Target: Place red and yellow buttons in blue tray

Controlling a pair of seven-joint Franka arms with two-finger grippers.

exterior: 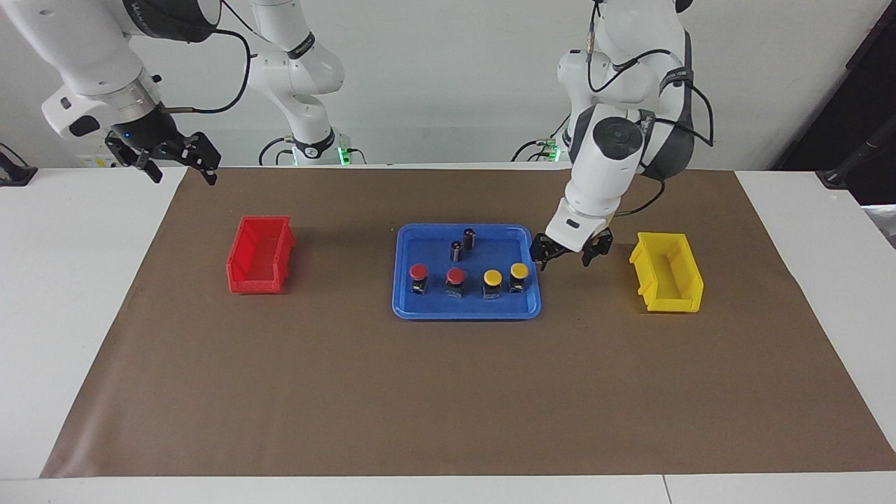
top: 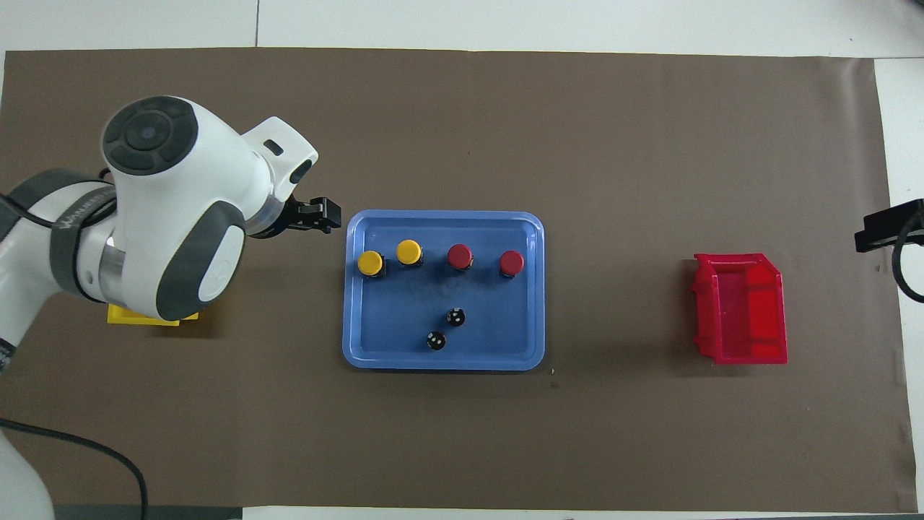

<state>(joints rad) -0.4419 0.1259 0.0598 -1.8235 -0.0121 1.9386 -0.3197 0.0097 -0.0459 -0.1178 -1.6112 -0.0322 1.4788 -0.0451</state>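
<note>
In the blue tray [exterior: 467,310] at frame centre, 4 buttons [exterior: 456,276] stand in a tight row with narrow gaps between caps. 2 dark cylinders [exterior: 463,243] crowd the strip above them. The left gripper [exterior: 571,255], empty with fingers apart, hangs over the lane between tray and yellow bin [exterior: 666,272]. The lower half of the brown mat [exterior: 448,399] lies bare.
</note>
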